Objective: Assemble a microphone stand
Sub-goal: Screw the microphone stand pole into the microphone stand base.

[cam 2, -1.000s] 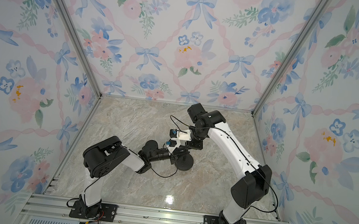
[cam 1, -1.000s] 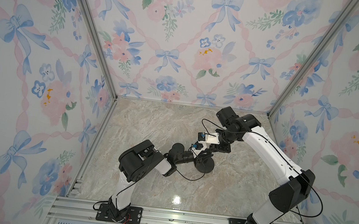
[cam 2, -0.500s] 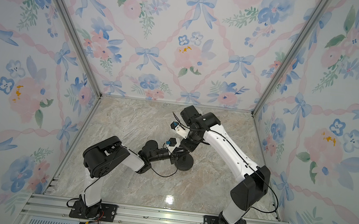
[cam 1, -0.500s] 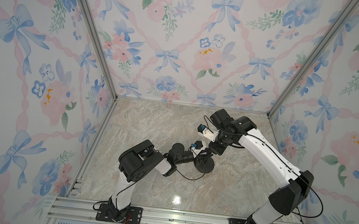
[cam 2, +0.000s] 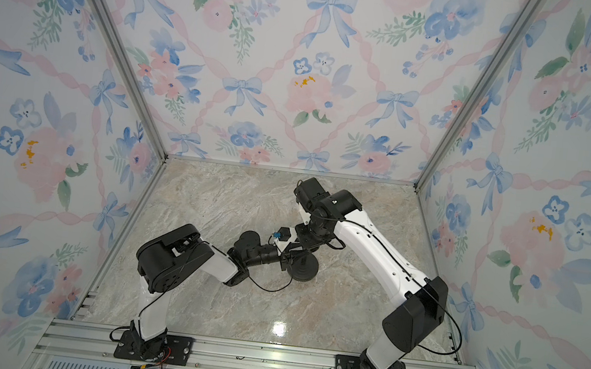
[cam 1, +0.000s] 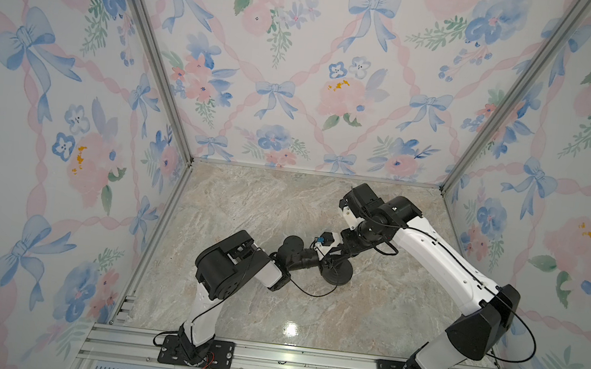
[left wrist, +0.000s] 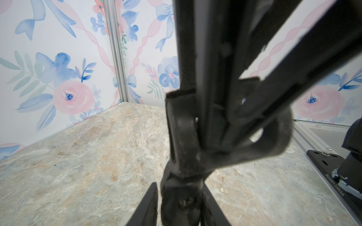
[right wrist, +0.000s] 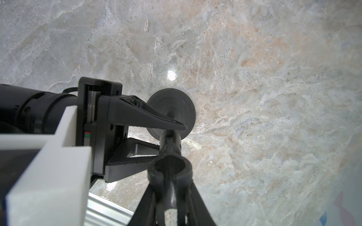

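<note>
Standing upright near the middle of the table (cam 1: 246,206), the microphone stand (cam 1: 337,272) has its disc base (right wrist: 176,103) flat on the marble and its rod (right wrist: 169,143) rising from the centre. From above, the right gripper (right wrist: 170,187) pinches the clip head (right wrist: 170,166). Reaching in sideways, the left gripper (right wrist: 172,138) flanks the rod with its jaws a little spread; a slit of marble shows between one finger (left wrist: 147,207) and the rod.

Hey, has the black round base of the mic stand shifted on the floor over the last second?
No. In a top view the round base keeps its spot relative to the front rail.
</note>
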